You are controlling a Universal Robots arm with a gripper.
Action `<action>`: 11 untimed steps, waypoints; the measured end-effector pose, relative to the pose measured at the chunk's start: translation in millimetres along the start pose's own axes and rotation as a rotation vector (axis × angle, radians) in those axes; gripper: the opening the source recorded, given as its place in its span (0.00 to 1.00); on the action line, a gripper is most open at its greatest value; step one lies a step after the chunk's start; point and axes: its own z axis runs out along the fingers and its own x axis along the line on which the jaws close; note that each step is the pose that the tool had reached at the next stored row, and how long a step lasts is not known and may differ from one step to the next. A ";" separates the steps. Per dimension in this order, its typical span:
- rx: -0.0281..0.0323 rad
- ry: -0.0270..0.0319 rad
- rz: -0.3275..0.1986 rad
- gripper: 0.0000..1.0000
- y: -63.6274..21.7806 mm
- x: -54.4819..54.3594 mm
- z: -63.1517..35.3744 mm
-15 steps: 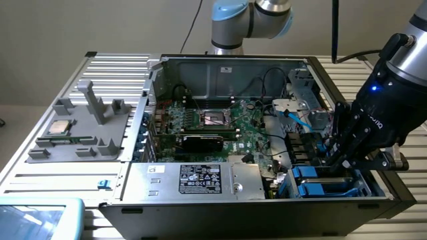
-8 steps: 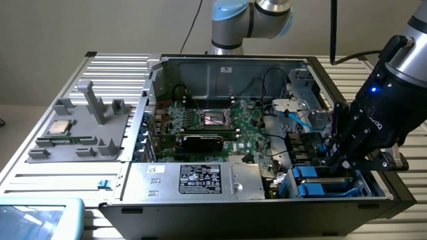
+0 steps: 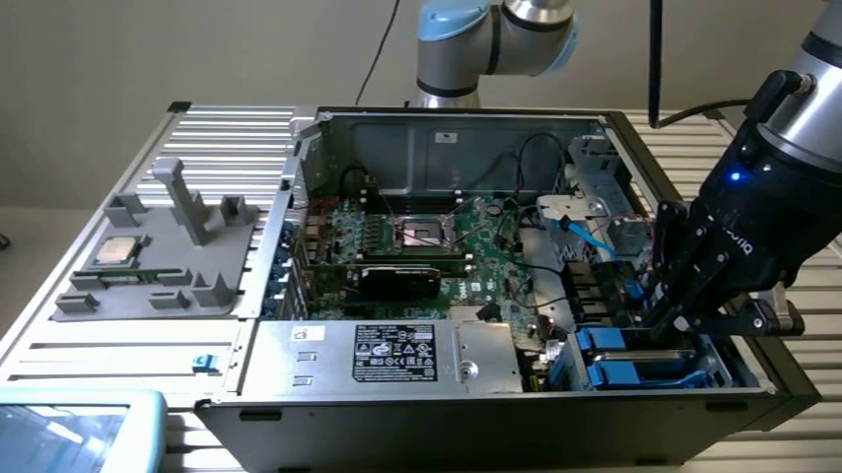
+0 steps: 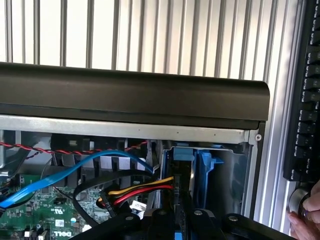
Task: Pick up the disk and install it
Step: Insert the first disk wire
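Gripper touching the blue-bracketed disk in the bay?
Cannot tell. In the exterior view the gripper overlaps the disk, hiding any contact or gap.

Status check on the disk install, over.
Black gripper down in the grey metal drive bay. Flat disk in bright blue plastic bracket standing in that bay, right at the gripper. Red-yellow-black wire bundle close beside the bay.

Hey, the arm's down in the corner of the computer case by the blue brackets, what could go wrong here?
The gripper works in a tight drive bay. The red and yellow wires and the blue cable end right beside the blue bracket, so they could get snagged or pinched. A person's hand is close beside the case, possibly within the arm's path.
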 end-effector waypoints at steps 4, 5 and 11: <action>0.0000 0.0004 0.000 0.17 0.2 1.6 1.4; 0.0000 0.0004 0.000 0.17 0.2 1.7 1.7; 0.0000 0.0002 0.000 0.17 0.5 2.8 3.3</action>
